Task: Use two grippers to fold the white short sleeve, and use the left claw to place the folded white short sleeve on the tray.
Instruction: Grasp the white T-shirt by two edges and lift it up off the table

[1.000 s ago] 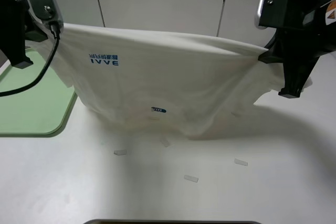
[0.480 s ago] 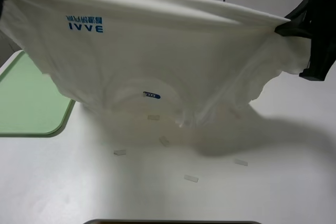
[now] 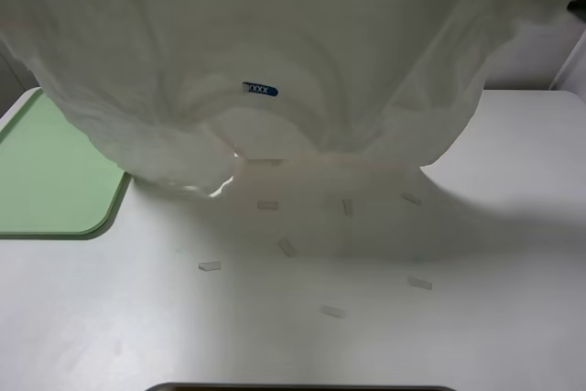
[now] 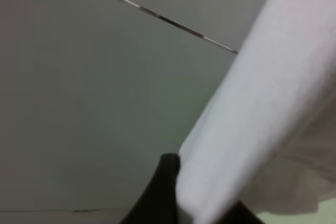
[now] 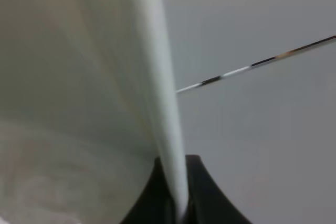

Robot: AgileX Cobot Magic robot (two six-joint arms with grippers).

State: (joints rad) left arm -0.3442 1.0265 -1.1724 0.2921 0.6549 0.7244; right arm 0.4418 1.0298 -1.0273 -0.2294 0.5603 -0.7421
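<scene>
The white short sleeve (image 3: 302, 34) hangs in the air as a wide sheet across the top of the exterior view. Its lower edge floats just above the table and its blue neck label (image 3: 259, 90) shows through. In the left wrist view my left gripper (image 4: 182, 207) is shut on a taut band of the shirt (image 4: 262, 108). My right gripper (image 5: 178, 203) pinches another stretched edge of the shirt (image 5: 157, 77) between its black fingers. The left gripper is out of the exterior view, above its frame; only a black tip of the right one shows at the upper right edge. The pale green tray (image 3: 46, 171) lies on the table at the left, with nothing on its visible part.
Several small pale tape strips (image 3: 287, 246) lie scattered on the white table under and in front of the shirt. A dark edge (image 3: 302, 387) runs along the near side of the table. White cabinet panels stand behind.
Both arms have risen out of the top of the exterior view, but for a tip of the right gripper, carrying the shirt up and nearer the camera. Its hem has lifted off the table and uncovered more tape strips.
</scene>
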